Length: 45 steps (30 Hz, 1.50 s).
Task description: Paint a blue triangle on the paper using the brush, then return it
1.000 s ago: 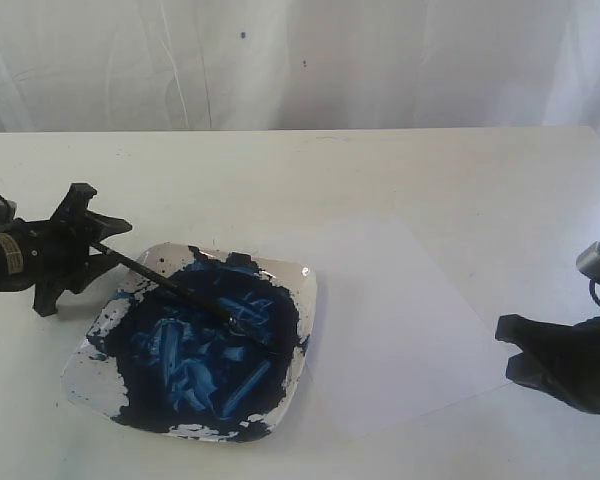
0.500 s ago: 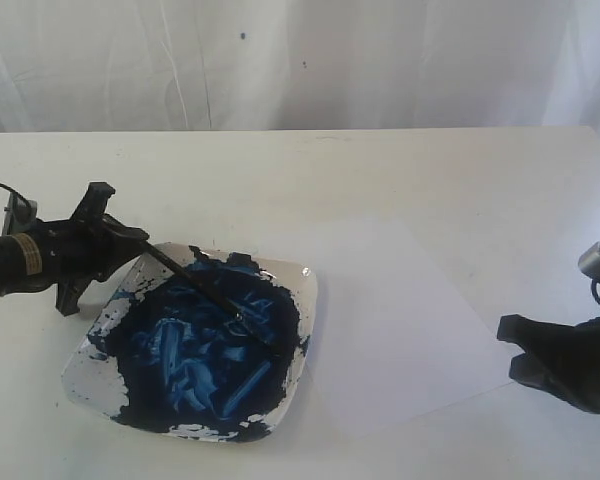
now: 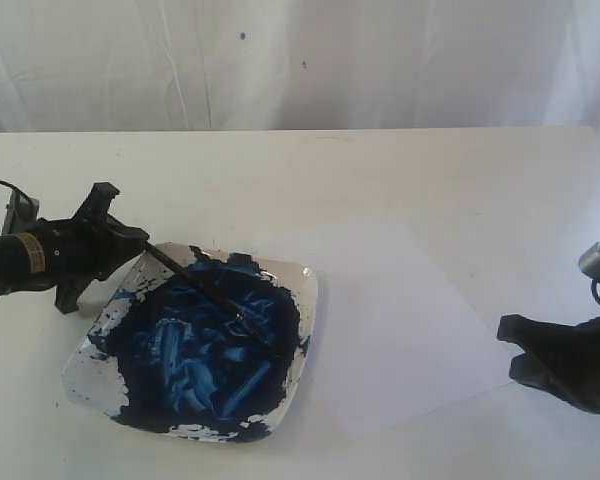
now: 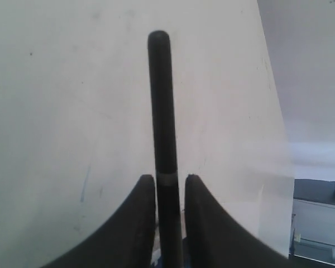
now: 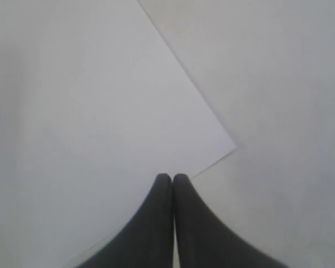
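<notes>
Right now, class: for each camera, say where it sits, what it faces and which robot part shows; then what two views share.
Exterior view: off the arms, raised, facing the table, dish and paper; shows left claw and right claw.
Left wrist view: on the left arm, looking along its claw, shut on the brush, at bare table.
Right wrist view: on the right arm, looking past its shut claw at the paper's corner.
Shared: exterior and left wrist views both show the brush.
</notes>
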Each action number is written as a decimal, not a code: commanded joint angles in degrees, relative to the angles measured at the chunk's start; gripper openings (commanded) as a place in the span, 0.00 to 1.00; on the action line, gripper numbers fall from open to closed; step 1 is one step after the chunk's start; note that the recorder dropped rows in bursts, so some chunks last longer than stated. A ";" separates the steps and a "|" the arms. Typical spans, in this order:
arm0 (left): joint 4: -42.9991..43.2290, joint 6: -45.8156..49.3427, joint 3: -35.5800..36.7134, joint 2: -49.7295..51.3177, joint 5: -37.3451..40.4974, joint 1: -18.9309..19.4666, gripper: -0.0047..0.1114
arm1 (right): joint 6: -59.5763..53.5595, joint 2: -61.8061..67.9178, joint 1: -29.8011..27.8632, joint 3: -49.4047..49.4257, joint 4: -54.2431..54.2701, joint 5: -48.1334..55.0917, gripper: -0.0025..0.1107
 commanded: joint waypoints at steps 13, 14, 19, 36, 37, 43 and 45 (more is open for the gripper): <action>-1.42 8.24 0.88 1.69 5.10 -0.03 0.55 | -0.84 0.02 -0.16 0.24 0.10 1.14 0.02; -1.42 8.24 0.88 1.69 5.10 -0.03 0.56 | -0.84 0.02 -0.16 0.24 0.10 1.25 0.02; -0.64 9.25 -0.24 1.69 4.82 -0.03 0.53 | -0.84 0.02 -0.16 0.24 0.15 2.40 0.02; -0.44 8.12 -5.13 1.69 11.27 -4.64 0.32 | -0.84 0.02 -0.16 0.24 0.15 2.40 0.02; -0.44 8.12 -5.13 1.69 11.27 -4.64 0.29 | -0.84 0.02 -0.16 0.24 0.15 2.40 0.02; -0.33 8.12 -5.13 1.69 11.13 -4.64 0.14 | -0.84 0.02 -0.16 0.24 0.15 2.40 0.02; -0.33 8.12 -5.13 1.69 10.72 -4.64 0.10 | -0.84 0.02 -0.16 0.24 0.15 2.40 0.02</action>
